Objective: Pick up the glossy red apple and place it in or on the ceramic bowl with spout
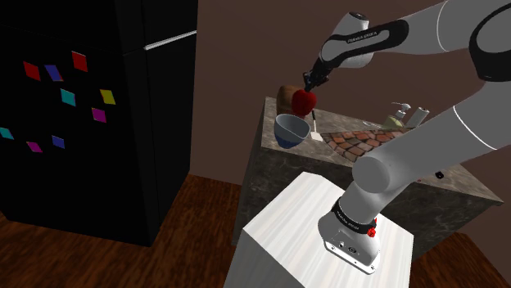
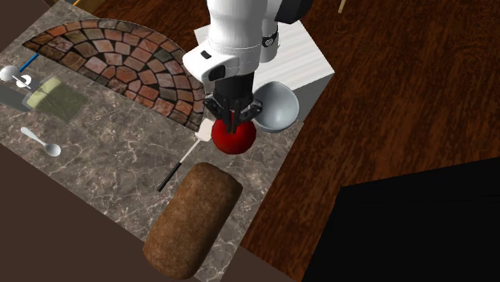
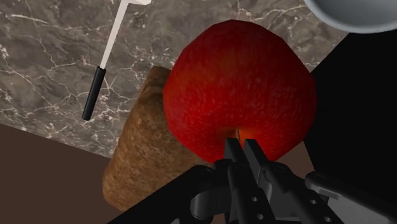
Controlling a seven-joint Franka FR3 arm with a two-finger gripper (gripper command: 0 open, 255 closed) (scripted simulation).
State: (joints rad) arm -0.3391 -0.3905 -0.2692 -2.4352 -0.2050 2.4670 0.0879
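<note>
2 black fingers (image 3: 230, 156) of the gripper (image 3: 240, 145) stand drawn almost together, with only a sliver of gap, and they pinch the red apple (image 3: 238, 89) at the dimple in its top, so the fruit hangs from them. In the shoulder view the gripper (image 1: 309, 84) points down from the outstretched white arm and the apple (image 1: 305, 101) hangs clear of the marbled counter (image 1: 278, 168), higher than the rim of the grey-blue bowl (image 1: 291, 131) and just in front of a brown loaf (image 1: 284, 96). The second exterior view looks down on the gripper (image 2: 233, 118) from overhead: the apple (image 2: 233, 138) lies between the bowl (image 2: 278, 108), which sits at the counter's corner nearest the stand (image 2: 308, 60), and the long loaf (image 2: 192, 220) further along the same edge. The apple is near the bowl but not over its hollow. Beside the apple a utensil (image 2: 180, 164) with a white blade and a thin black handle lies flat on the counter (image 2: 104, 168), and beyond it is a half-round mat of brick-like pieces (image 2: 112, 56). 1 small white spoon (image 2: 42, 141) lies well apart, toward that view's left. Dark wooden floor (image 2: 385, 96) surrounds the counter. In the shoulder view's left a tall black fridge (image 1: 123, 164) carries several coloured magnets (image 1: 68, 96).
</note>
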